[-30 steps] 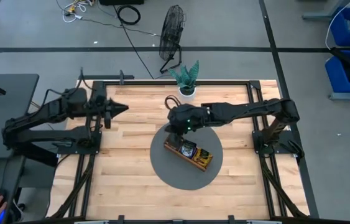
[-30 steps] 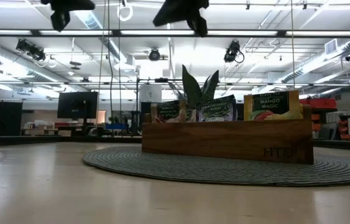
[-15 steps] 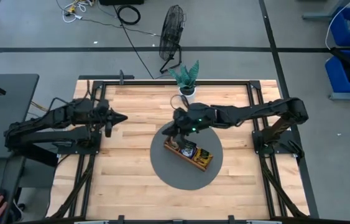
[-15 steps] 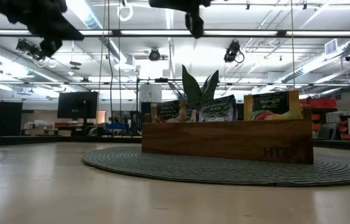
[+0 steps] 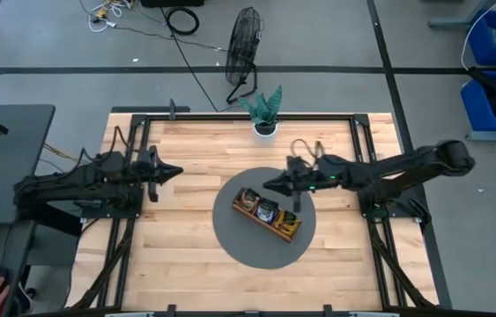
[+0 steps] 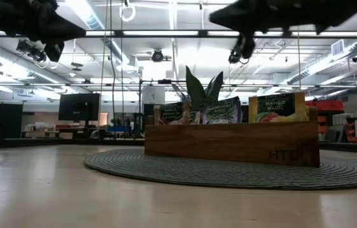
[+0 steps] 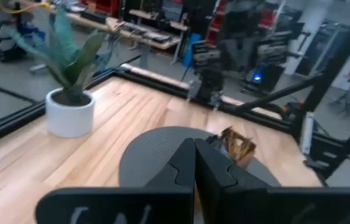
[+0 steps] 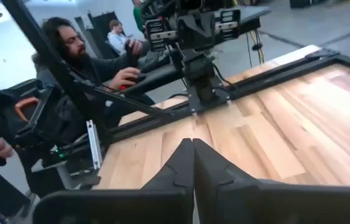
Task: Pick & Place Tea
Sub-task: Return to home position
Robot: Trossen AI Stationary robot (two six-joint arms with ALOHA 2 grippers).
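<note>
Tea sachets: stand on edge in the long wooden tray, which lies slantwise on the round grey mat at mid-frame of the high view.
- Left gripper: left of centre, over bare table, well apart from the mat; fingers pressed together, nothing held.
- Right gripper: over the mat's upper part, just above the tray in the frame, not touching it; fingers pressed together, nothing held.
- Potted plant: top centre of the table. Fan: on the floor above it.

Low view.
- Tray: centre right, on the mat.
- Three groups of sachets rise over its rim: pale at its left end, dark in the middle, yellow-orange at its right end.
- Plant leaves show behind.
- Left arm crosses the upper left, right arm the upper right; both are clear of the tray.

Left wrist view.
- Left gripper: fingers meet in one closed seam.
- Beyond: mat, sachets, white plant pot at left.

Right wrist view.
- Right gripper: fingers closed against each other, empty, over the table boards.
- Person: seated beyond the table edge, upper left.
</note>
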